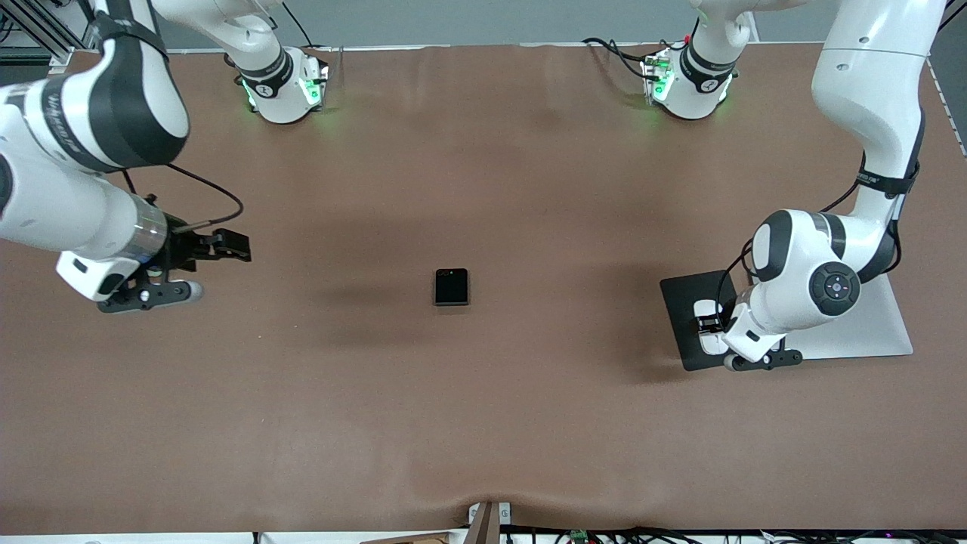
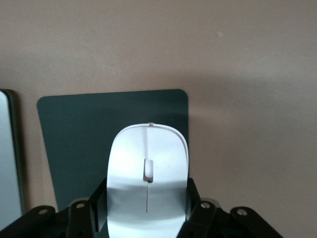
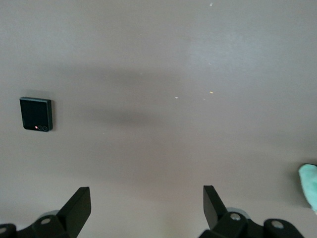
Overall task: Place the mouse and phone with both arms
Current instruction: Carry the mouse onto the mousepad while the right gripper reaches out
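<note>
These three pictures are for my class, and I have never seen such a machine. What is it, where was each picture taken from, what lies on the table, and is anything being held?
Two white robot arms stand at a brown table, each ending in a black two-fingered claw. The big picture looks down from a high camera facing the robots. The other two come from cameras on the arms' wrists, looking past the claws.

The left claw is over a dark pad at the left arm's end of the table, its fingers closed on a white mouse that it holds above the pad. A pale flat slab lies beside the pad.

The right claw hangs open over bare table at the right arm's end, holding nothing. A small black phone lies alone mid-table.
</note>
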`<state>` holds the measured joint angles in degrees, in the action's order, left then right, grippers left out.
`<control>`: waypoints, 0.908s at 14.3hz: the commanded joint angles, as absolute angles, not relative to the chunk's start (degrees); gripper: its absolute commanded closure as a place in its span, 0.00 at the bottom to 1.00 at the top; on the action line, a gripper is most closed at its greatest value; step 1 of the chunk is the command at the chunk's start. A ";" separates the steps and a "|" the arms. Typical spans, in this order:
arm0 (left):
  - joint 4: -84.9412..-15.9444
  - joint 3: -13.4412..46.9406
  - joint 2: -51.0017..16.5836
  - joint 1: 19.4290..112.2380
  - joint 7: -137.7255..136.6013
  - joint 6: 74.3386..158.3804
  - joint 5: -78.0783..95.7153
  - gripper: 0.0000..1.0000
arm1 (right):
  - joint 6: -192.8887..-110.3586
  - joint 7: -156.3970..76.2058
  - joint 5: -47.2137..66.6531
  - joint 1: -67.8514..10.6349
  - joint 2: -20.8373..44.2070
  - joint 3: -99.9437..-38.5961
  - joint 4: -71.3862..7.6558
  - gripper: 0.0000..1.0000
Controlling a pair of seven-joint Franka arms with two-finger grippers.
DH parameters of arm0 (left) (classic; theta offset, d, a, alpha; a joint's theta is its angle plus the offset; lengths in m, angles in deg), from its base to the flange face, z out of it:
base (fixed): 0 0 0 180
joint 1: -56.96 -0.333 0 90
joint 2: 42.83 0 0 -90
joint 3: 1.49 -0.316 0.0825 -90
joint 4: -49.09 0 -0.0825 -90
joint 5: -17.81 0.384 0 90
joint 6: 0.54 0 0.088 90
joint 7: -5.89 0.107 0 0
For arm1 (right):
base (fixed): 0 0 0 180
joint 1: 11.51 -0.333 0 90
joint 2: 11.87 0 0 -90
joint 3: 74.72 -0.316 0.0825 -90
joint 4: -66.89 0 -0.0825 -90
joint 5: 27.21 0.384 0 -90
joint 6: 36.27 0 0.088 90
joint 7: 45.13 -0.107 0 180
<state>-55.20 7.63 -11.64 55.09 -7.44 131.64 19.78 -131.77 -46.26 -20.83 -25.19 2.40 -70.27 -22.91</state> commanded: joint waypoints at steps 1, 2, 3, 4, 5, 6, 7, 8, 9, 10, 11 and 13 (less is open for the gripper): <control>-58.04 8.00 -10.67 53.88 -5.98 136.91 20.89 0.56 | -134.08 -50.05 -20.18 -28.38 4.82 -69.89 -22.32 0.00; -58.04 7.92 -10.05 53.88 -5.45 137.44 20.89 0.56 | -135.22 -50.05 -20.18 -29.34 5.70 -69.89 -22.23 0.00; -58.04 7.92 -9.79 53.62 -5.10 137.54 20.97 0.55 | -136.45 -50.05 -20.18 -30.57 6.67 -69.89 -22.31 0.00; -58.04 7.92 -9.70 53.10 -5.10 137.54 21.93 0.55 | -137.16 -50.14 -20.01 -31.10 7.63 -69.89 -22.32 0.00; -58.04 8.00 -9.70 53.01 -5.10 137.54 23.51 0.55 | -137.86 -50.14 -18.79 -31.81 8.43 -69.89 -22.32 0.00; -58.04 8.00 -9.43 53.00 -5.10 137.54 25.09 0.55 | -138.56 -50.05 -17.91 -32.77 9.04 -69.89 -22.32 0.00; -58.04 8.09 -9.26 52.66 -5.10 137.54 25.37 0.55 | -139.01 -50.05 -17.64 -33.48 10.01 -69.89 -22.23 0.00; -58.04 8.09 -8.91 52.57 -5.10 137.62 25.37 0.55 | -139.62 -50.14 -17.29 -33.92 10.71 -69.89 -22.23 0.00; -58.04 8.09 -8.82 52.56 -5.10 137.62 25.37 0.55 | -140.67 -50.14 -16.85 -34.53 11.50 -69.89 -22.31 0.00; -58.04 8.09 -8.56 52.56 -5.10 137.71 25.37 0.53 | -141.64 -50.14 -16.84 -35.32 12.29 -69.89 -22.32 0.00; -58.04 8.09 -8.38 52.48 -5.10 137.97 25.37 0.50 | -142.78 -50.14 -16.76 -36.37 13.26 -69.89 -22.32 0.00; -58.04 8.18 -7.76 52.21 -5.10 137.98 25.37 0.45 | -145.06 -51.44 -16.76 -38.31 15.02 -69.89 -22.32 0.00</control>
